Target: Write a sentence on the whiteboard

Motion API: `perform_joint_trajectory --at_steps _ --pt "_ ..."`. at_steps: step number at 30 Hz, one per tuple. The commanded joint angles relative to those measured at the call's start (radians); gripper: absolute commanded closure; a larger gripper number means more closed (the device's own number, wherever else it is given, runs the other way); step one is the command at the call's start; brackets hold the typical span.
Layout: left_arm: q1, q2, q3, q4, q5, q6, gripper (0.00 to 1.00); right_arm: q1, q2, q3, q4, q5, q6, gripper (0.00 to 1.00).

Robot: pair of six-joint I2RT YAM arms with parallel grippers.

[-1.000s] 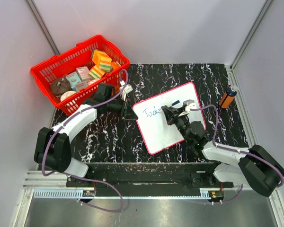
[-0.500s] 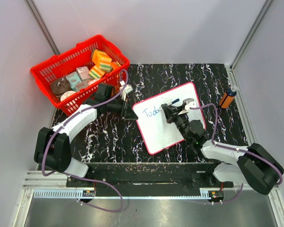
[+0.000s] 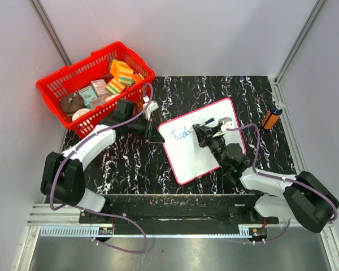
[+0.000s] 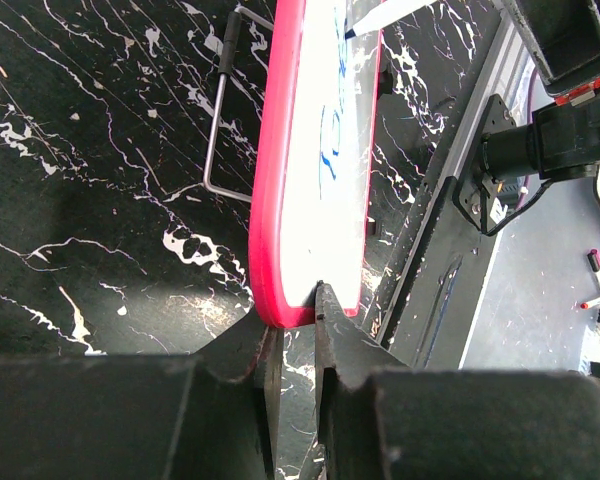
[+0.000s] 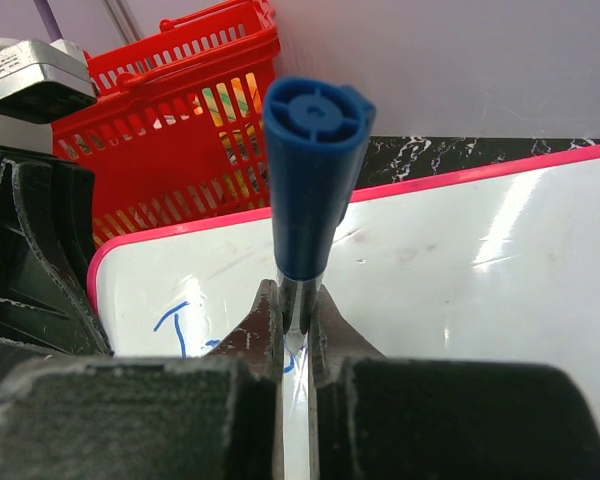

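Step in hand: writing, at an early stage. The whiteboard (image 3: 200, 141) sits at an angle on the black marbled desk (image 3: 130, 164), at its centre between the two arms, with one corner toward the red basket (image 3: 96, 84). The sentence (image 3: 182, 134) so far amounts to a few blue letters near that corner, reading roughly "Toda"; the first word looks unfinished and the rest of the board is blank. The left tool (image 4: 298, 305) is closed onto the board's red rim at the near corner, a finger on each side, steadying it. The right tool (image 5: 295, 310) is clamped on a blue marker (image 5: 310, 180), cap end toward the wrist camera, with the writing end down among the last letters. Whether the tip is actually touching the surface cannot be confirmed from these views. In my judgement, the next move calls for finishing the word with light, even pressure, then shifting the marker along the board's long edge for the next word. The left grip must hold firm so the board does not slide under the strokes.
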Motion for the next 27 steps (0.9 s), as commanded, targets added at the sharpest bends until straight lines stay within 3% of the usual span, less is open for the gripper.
perform_joint_trajectory --at_steps 1,19,27 --pt "-0.072 0.029 -0.041 -0.135 -0.08 0.186 1.0 -0.007 -0.025 -0.016 0.007 0.011 0.005 1.0" --pt "-0.077 0.031 -0.041 -0.137 -0.086 0.189 1.0 -0.007 -0.078 -0.049 -0.021 0.038 -0.001 1.0" --pt "-0.078 0.031 -0.042 -0.137 -0.091 0.187 1.0 -0.009 -0.19 -0.013 -0.073 0.025 -0.019 1.0"
